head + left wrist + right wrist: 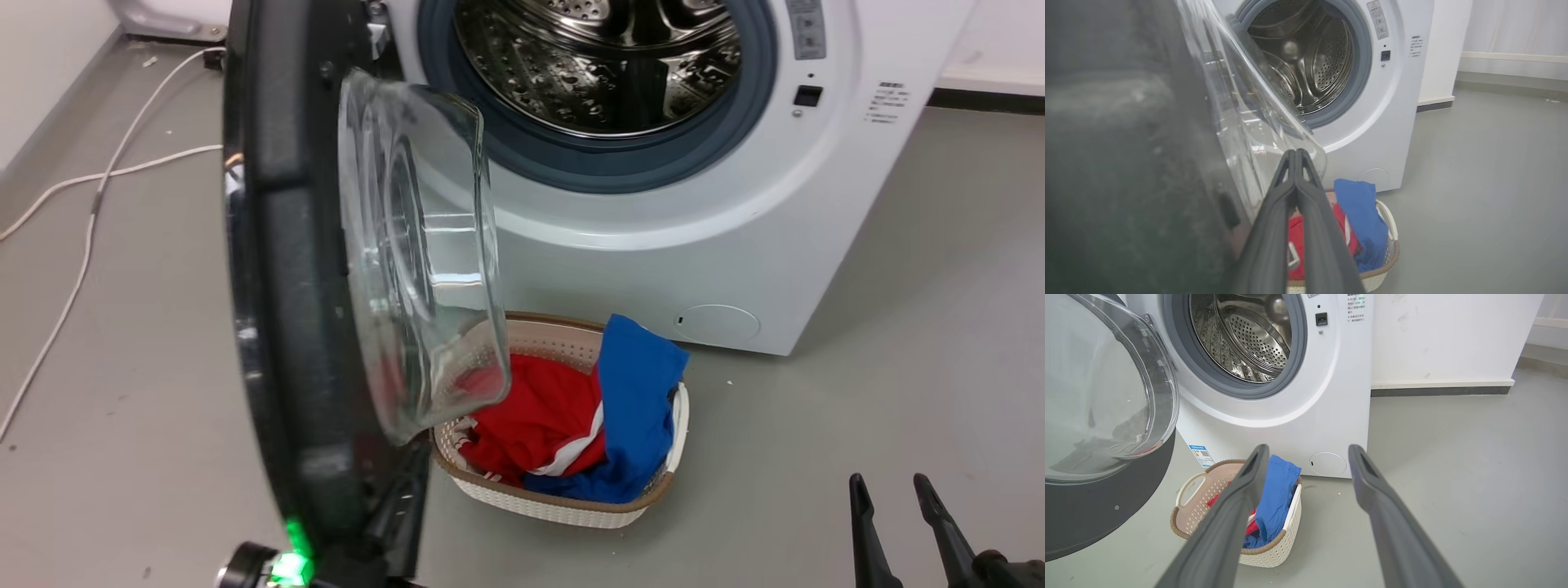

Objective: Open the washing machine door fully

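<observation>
— While the washing machine door (286, 269) stands swung out from the left side of the washing machine (735, 245), edge-on and about square to its front, how do you think it will handle?

— Stiff and fairly heavy, I'd judge, turning only on its hinge. Its glass bowl (416, 269) bulges to the right and looks slick and breakable, so the black frame near the free, near edge seems the safer place to push or hook.

— And the fingers?

— On the left gripper (1295, 152) they are pressed together with nothing between them, tips just beside the bowl's rim; I cannot tell whether they touch it. On the right gripper (1308, 448) they are spread wide and empty, well apart from the door, low at the near right.

— Counts?

— One door, one machine with one bare drum (596, 65). One laundry basket (563, 510) on the floor (857, 392) in front of it, partly under the bowl, holding two pieces: one red garment (539, 416), one blue garment (637, 408).
</observation>
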Robot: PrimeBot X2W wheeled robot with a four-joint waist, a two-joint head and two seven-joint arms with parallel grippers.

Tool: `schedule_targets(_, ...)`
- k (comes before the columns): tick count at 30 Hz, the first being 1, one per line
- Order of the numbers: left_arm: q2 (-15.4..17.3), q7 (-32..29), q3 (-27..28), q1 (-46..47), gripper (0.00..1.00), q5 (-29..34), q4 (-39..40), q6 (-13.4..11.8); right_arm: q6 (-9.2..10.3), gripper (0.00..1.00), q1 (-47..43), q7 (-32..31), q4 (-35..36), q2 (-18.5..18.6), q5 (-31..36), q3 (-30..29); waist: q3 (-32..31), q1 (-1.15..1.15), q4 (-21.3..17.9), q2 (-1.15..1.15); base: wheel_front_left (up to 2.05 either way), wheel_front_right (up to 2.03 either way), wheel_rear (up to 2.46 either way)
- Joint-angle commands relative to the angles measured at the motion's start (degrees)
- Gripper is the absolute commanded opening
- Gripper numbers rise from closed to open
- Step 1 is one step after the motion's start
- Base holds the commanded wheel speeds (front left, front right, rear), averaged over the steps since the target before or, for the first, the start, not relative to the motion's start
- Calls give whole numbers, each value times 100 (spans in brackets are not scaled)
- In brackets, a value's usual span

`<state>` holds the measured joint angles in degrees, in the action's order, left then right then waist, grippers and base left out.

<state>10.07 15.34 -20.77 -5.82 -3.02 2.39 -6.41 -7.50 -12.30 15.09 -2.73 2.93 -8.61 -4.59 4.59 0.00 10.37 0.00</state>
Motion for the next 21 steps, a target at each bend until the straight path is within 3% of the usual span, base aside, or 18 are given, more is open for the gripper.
schedule_targets(1, 85, -32, 251, 129, 0, -52, -8, -78, 1, 100, -26, 10, -8, -10, -29, -3, 12, 0, 50, 0, 0, 0, 0)
schedule_targets(11, 263, -25, 1164, -195, 0, -174, 191, -333, 1, 100, -11, 10, -36, -9, 6, -51, 46, 0, 366, 0, 0, 0, 0)
schedule_targets(21, 404, -26, 1852, -90, 0, -278, -12, -269, 1, 100, 56, 10, 2, -9, 72, -66, 138, 0, 485, 0, 0, 0, 0)
